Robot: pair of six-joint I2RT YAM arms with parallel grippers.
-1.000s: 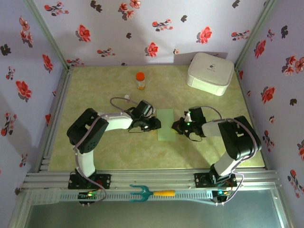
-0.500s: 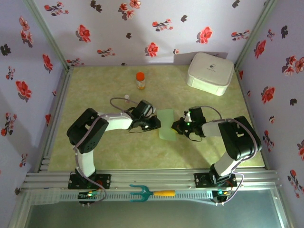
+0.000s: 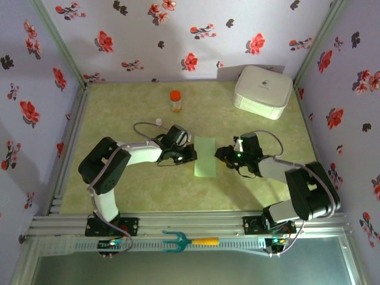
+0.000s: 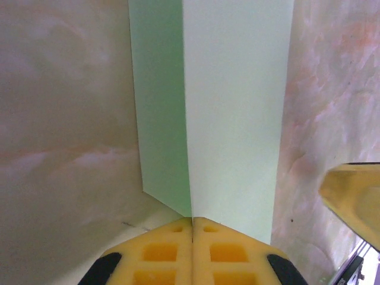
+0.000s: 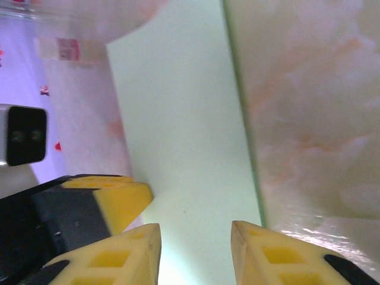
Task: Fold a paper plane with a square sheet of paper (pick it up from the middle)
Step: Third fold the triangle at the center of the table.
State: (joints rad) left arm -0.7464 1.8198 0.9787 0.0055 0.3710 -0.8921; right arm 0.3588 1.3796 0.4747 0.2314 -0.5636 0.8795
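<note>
Paper: the square sheet of paper (image 3: 205, 157), folded into a narrow two-layer strip, lies mid-table between the two grippers.
Left side: the left gripper (image 4: 192, 221) is clenched and appears to pinch the strip's left edge.
Right side: the right gripper (image 5: 196, 230) has its fingers spread and released, over the strip's right edge.
Surroundings: a white box (image 3: 263, 91) sits far right and an orange-capped bottle (image 3: 175, 100) far, both well apart.
Risk: with only one side pinched, a pull could drag or skew the strip, part its layers and spoil the next crease.
</note>
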